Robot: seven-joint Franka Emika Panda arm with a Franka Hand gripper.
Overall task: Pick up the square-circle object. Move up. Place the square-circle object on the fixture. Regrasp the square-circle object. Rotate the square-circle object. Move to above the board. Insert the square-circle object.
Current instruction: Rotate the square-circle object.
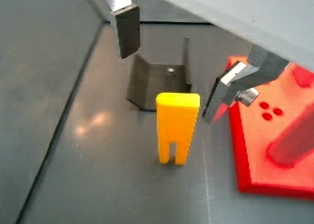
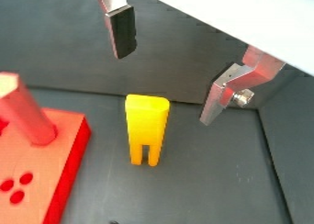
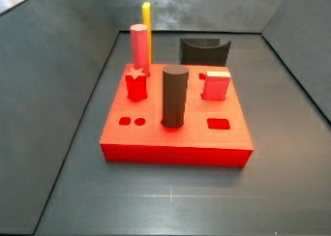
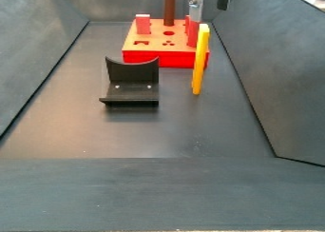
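In both wrist views your gripper [image 1: 172,51] hangs above the square-circle object [image 1: 175,127], its fingers [image 2: 120,33] spread wide and empty, straddling the rod for a pick. The rod stands upright on the floor, forked end down.

In a side view it rises behind the board [image 3: 177,138], near the fixture [image 3: 206,52].

In a side view it stands to the right of the fixture [image 4: 131,82], close to the board's corner, so descend straight.
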